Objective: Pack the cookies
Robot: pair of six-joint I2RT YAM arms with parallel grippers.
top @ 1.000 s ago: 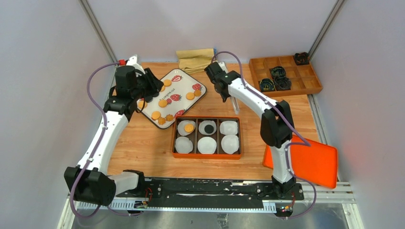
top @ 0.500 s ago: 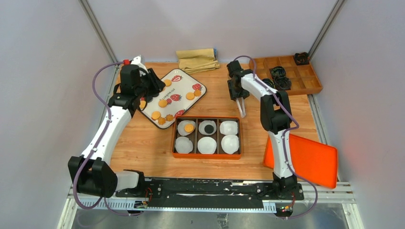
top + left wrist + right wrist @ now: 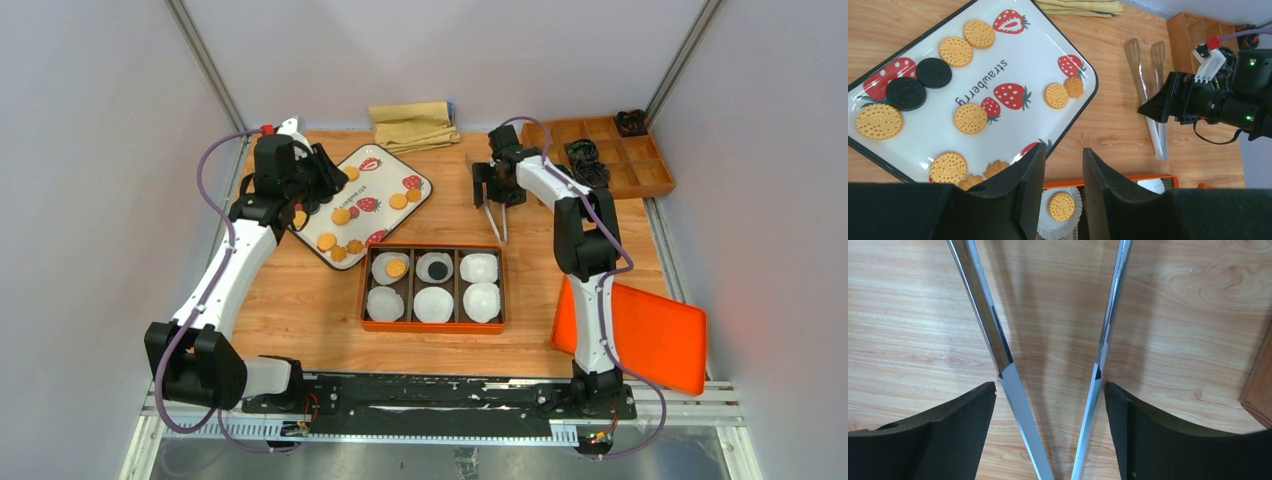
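The tray (image 3: 1034,46) under the cookies (image 3: 970,118) reads "strawberry".

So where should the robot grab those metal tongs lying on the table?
Probably across the two arms of the tongs, midway along, coming straight down from above. They lie flat on the table, splayed in a narrow V, so fingers outside each arm can squeeze them together. The open right gripper straddles them that way.
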